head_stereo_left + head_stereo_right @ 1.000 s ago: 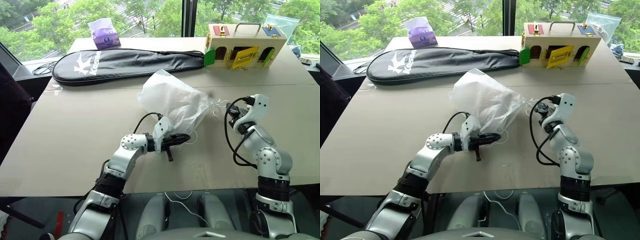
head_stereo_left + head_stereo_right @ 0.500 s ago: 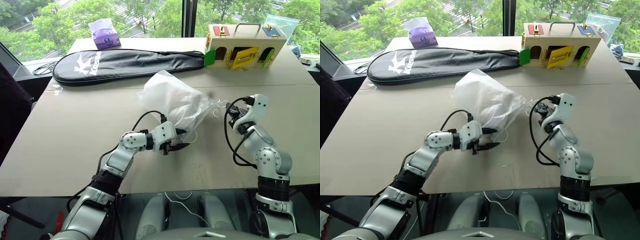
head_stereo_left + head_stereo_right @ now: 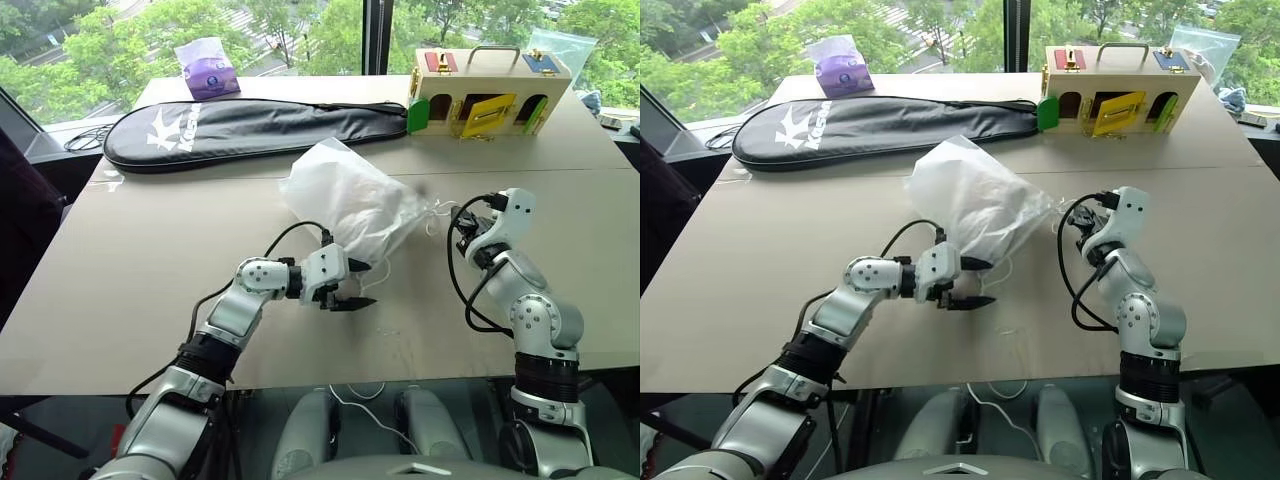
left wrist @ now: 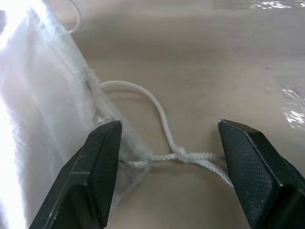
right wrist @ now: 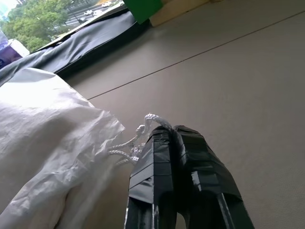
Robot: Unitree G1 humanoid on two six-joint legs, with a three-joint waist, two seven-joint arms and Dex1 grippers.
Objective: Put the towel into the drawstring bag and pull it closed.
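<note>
1. The drawstring bag (image 3: pixel 350 208) serves as landmark: a puffed, translucent white pouch lying on the tan table (image 3: pixel 140 260), near its middle. What it contains cannot be made out through the fabric.
2. Far left of the bag and behind it, a purple tissue pack (image 3: pixel 206 67) stands at the table's far edge by the window.
3. Behind the bag, stretching off to its left, lies a long black racket case (image 3: pixel 250 125).
4. The left gripper (image 3: pixel 358 284) sits just in front of the bag's near edge, its black fingers (image 4: pixel 102 162) spread wide and holding nothing.
5. In the left wrist view, a knotted white cord (image 4: pixel 164 138) runs out from the bag's near edge and lies on the table between those parted fingers, touching neither.
6. Behind the bag and to its right stands a wooden box (image 3: pixel 488 95) with coloured doors and a handle on top.
7. The right gripper (image 5: pixel 174 136) is just right of the bag's gathered mouth, its fingers pressed together and pinching the bag's thin white cords (image 5: pixel 136 143) where they leave the puckered fabric.
</note>
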